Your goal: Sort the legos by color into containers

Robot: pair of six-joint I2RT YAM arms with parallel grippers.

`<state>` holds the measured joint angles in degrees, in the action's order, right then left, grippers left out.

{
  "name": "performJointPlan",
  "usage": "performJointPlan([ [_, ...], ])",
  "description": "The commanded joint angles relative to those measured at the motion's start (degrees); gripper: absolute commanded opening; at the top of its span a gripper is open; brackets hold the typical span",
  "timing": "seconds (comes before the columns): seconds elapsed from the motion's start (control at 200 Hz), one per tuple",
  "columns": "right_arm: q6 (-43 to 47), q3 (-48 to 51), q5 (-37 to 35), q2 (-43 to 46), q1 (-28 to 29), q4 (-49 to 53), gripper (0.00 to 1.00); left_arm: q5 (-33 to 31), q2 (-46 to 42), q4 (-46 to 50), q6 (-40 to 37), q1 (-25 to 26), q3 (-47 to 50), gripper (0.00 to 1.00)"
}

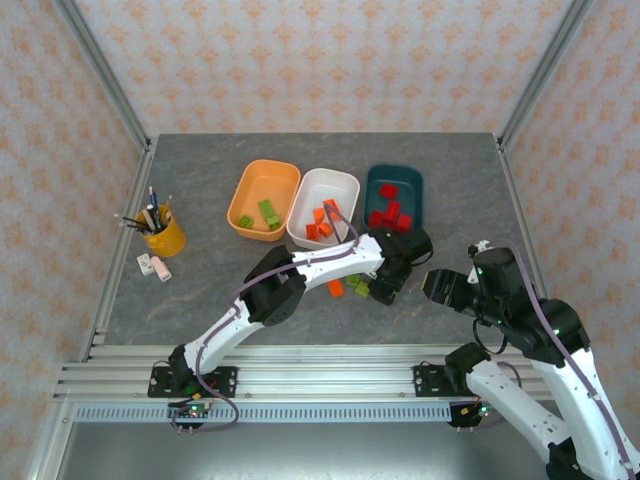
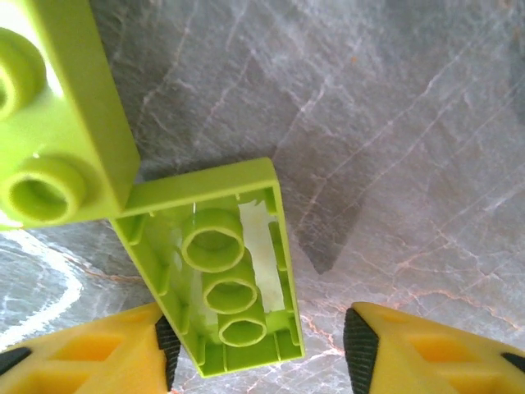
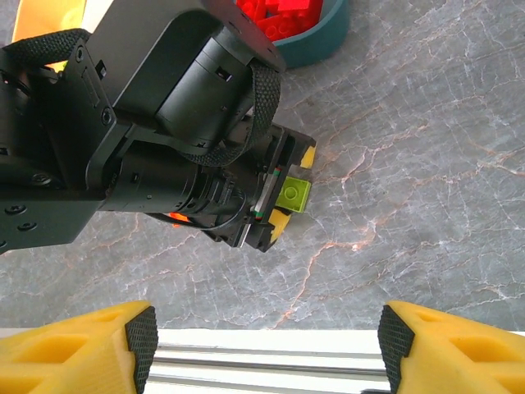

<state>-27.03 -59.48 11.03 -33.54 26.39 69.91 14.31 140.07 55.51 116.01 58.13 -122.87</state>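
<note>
An upside-down lime green lego (image 2: 230,271) lies on the grey table between the fingers of my left gripper (image 2: 262,349). The jaws are open: the left pad is at the brick's edge and the right pad stands clear of it. A second green lego (image 2: 49,123) lies studs up just beyond. From above, my left gripper (image 1: 378,290) points down over green legos (image 1: 358,285), with an orange lego (image 1: 336,288) beside them. The orange tub (image 1: 250,185) holds green legos, the white tub (image 1: 340,185) orange ones, the teal tub (image 1: 410,185) red ones. My right gripper (image 3: 267,349) (image 1: 432,285) hangs open and empty to the right.
A yellow pencil cup (image 1: 165,238) and two small erasers (image 1: 155,267) stand at the left. The left arm's black wrist (image 3: 164,123) is close in front of my right gripper. The table's metal front rail (image 3: 262,361) lies nearer the front than the right fingers.
</note>
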Motion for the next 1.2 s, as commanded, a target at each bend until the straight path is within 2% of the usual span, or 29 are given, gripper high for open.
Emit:
performJointPlan([
  [0.0, -0.9, -0.5, -1.4, 0.6, 0.3, 1.4, 0.74, -3.4, 1.6, 4.3, 2.0, -0.5, -1.3, 0.53],
  [0.13, -1.0, -0.7, -1.9, 0.6, 0.3, 1.3, 0.74, -3.6, 2.4, 4.4, 2.1, -0.9, -1.4, 0.47],
  [0.39, -1.1, -0.4, -1.9, 0.6, 0.3, 1.0, 0.74, -3.6, 4.4, 7.1, 1.4, -1.5, -3.2, 0.47],
  [0.636, -0.8, -0.5, -1.9, 0.4, 0.3, 0.6, 0.74, -4.1, 5.4, 4.3, -0.9, -1.7, -2.9, 0.31],
  [0.916, 2.0, -4.0, -2.9, 0.6, 0.3, 0.6, 0.74, -8.1, 1.7, 9.3, -13.1, -2.2, -12.0, 0.28],
  [1.081, 3.9, -6.6, 1.0, -0.2, 0.3, -5.8, 0.74, -12.0, -7.8, 12.5, -21.6, -4.2, -8.8, 0.28],
  [1.191, 3.5, -5.1, 6.0, -1.4, 0.3, -15.3, 0.76, -13.3, -14.8, 14.4, -27.8, -7.8, -4.3, 0.28],
])
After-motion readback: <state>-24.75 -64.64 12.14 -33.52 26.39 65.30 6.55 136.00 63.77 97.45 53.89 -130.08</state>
